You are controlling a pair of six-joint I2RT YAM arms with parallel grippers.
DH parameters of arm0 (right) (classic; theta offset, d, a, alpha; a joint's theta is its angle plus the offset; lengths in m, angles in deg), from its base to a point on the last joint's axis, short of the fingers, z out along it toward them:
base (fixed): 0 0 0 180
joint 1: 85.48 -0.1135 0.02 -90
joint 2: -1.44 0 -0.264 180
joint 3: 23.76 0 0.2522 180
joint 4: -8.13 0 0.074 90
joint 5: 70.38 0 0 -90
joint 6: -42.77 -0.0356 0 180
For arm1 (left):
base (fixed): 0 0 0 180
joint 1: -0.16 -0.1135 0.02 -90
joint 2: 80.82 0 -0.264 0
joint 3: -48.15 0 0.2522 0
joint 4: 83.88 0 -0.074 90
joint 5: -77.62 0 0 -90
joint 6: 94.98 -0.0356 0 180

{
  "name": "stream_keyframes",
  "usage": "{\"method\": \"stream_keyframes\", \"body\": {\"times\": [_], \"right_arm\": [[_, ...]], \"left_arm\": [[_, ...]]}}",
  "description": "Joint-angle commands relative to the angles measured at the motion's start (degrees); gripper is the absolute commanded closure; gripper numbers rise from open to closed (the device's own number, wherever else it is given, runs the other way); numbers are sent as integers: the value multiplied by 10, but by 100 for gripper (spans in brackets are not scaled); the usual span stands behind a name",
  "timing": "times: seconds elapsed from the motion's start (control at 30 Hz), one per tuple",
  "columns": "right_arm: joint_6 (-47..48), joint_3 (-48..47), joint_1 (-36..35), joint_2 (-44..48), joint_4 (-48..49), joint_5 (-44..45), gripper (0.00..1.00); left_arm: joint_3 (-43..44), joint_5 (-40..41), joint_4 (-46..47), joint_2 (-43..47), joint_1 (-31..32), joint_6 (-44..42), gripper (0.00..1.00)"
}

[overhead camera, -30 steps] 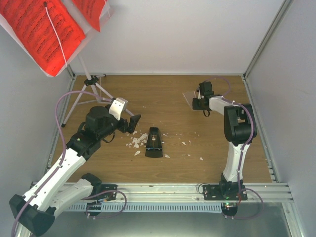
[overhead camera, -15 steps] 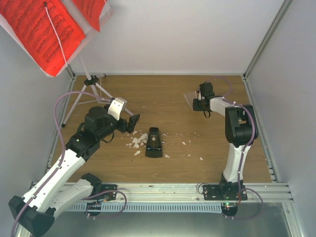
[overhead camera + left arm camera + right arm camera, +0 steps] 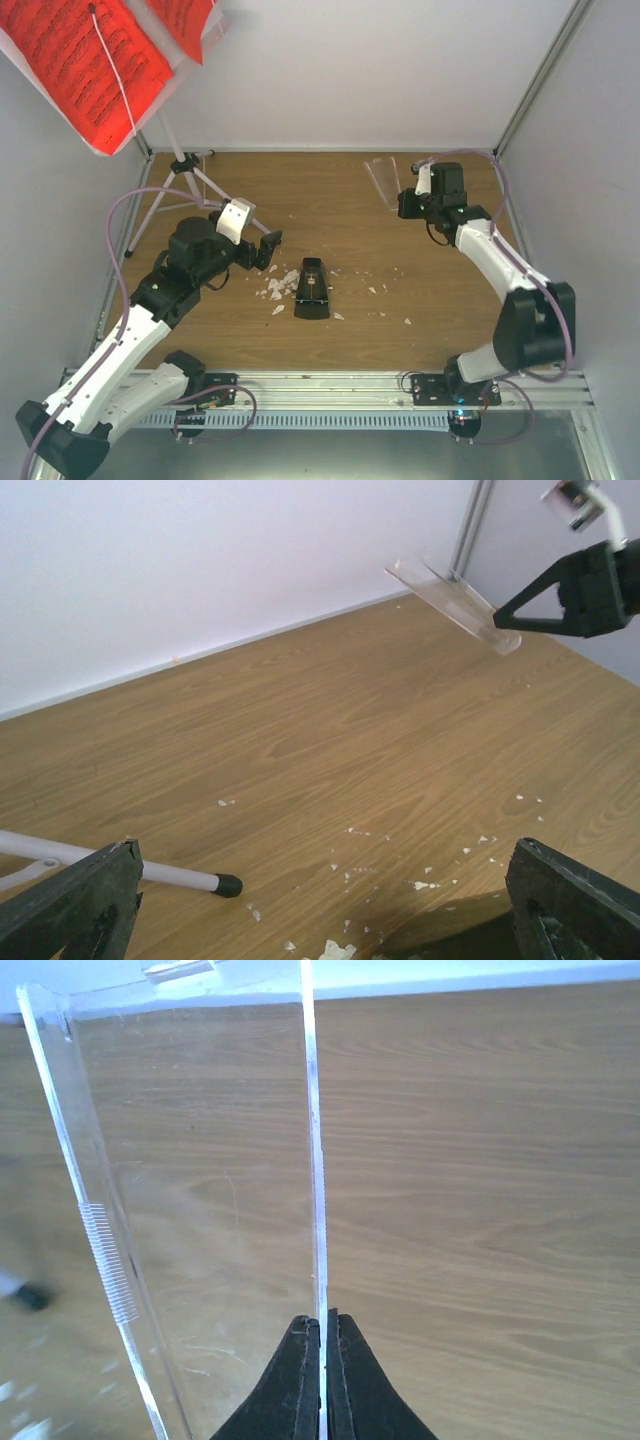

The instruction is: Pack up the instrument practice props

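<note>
The white music stand (image 3: 186,166) stands at the far left on thin tripod legs, with red sheets of music (image 3: 85,65) on its tray. A small black metronome (image 3: 312,288) lies mid-table. My left gripper (image 3: 268,248) hovers open just left of the metronome, near a stand leg (image 3: 120,865), with nothing between its fingers (image 3: 70,905). My right gripper (image 3: 405,205) is at the far right, shut on the edge of a clear plastic piece (image 3: 200,1160). It holds the piece (image 3: 381,178) above the table.
Small white crumbs (image 3: 280,288) lie scattered around the metronome and toward the right (image 3: 407,322). White walls close the back and both sides. An aluminium rail (image 3: 330,385) runs along the near edge by the arm bases.
My right gripper closed fully on the clear plastic piece and carried it up and a little toward the front, its elbow swinging out to the right. The left arm barely moved.
</note>
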Motion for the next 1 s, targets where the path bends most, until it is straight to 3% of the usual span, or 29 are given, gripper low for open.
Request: {"method": "stream_keyframes", "body": {"times": [0.0, 0.17, 0.4, 0.57, 0.7, 0.83, 0.97], "right_arm": [[1, 27, -47, 79, -58, -113, 100], [5, 9, -129, 159, -135, -135, 99], [-3, 21, -186, 223, -238, -199, 99], [-26, 15, -217, 243, -332, -203, 100], [-39, 12, -246, 259, -379, -237, 99], [-46, 1, -275, 276, -417, -249, 100], [-46, 5, -295, 279, -447, -262, 99]], "left_arm": [[-13, -42, 40, 13, -4, -16, 1], [-9, -108, 53, 12, -4, -33, 1], [86, -94, -1, 42, -4, -37, 1], [190, -206, -90, 10, -3, -23, 8], [203, -300, -123, -17, 7, -21, 13], [215, -348, -161, -39, 46, -27, 17], [224, -334, -195, -63, 124, -43, 19]]}}
